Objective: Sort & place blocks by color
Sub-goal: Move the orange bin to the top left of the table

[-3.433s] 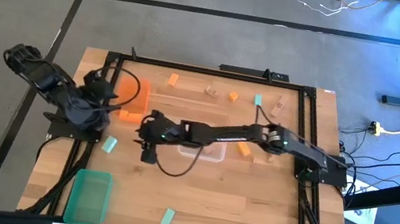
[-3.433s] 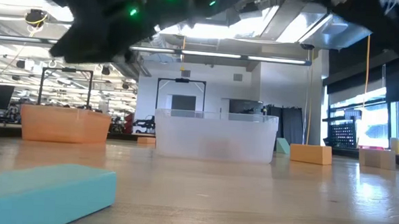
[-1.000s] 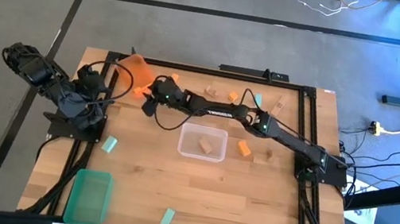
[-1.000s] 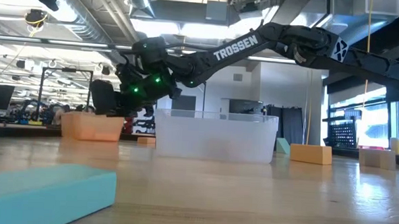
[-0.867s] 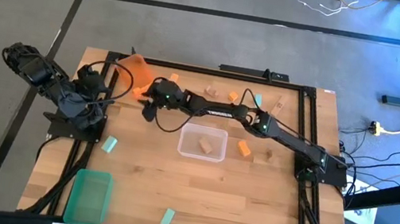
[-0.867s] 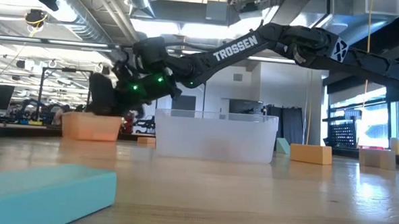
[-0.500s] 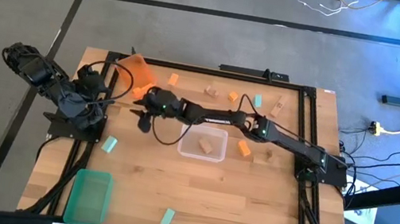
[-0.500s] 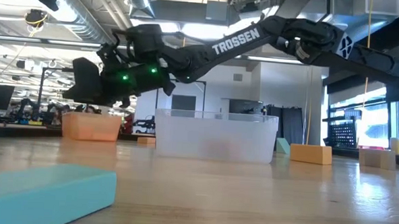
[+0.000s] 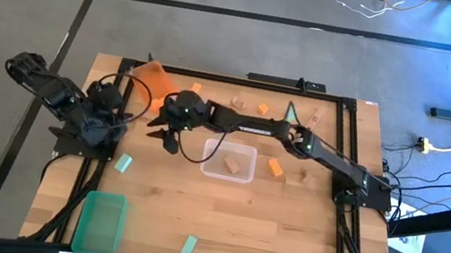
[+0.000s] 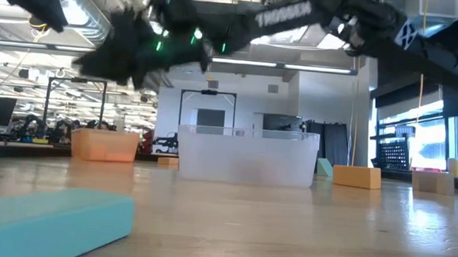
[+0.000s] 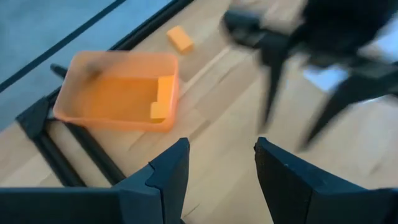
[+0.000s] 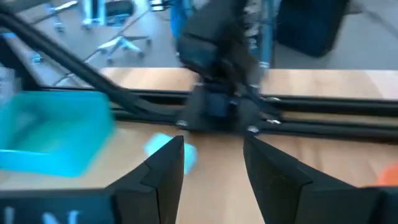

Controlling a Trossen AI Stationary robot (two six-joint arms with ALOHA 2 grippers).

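The right hand point(image 9: 163, 132) hangs over the bench point(image 9: 219, 225) between the orange bin point(image 9: 151, 77) and the clear bin point(image 9: 228, 161), fingers spread and empty. That reads as a gap between drops: an orange block point(image 11: 163, 98) already lies in the orange bin, and the next move calls for picking another loose block and carrying it to the bin of its colour. The left hand point(image 11: 216, 163) waits near the orange bin, open and empty.

The blocks are small rectangular pieces in orange, mint green and tan. 1 orange block point(image 9: 274, 167) lies just beside the clear bin; mint ones point(image 9: 188, 246) lie well apart toward the near edge, with the green bin point(image 9: 100, 220) at the near left corner.
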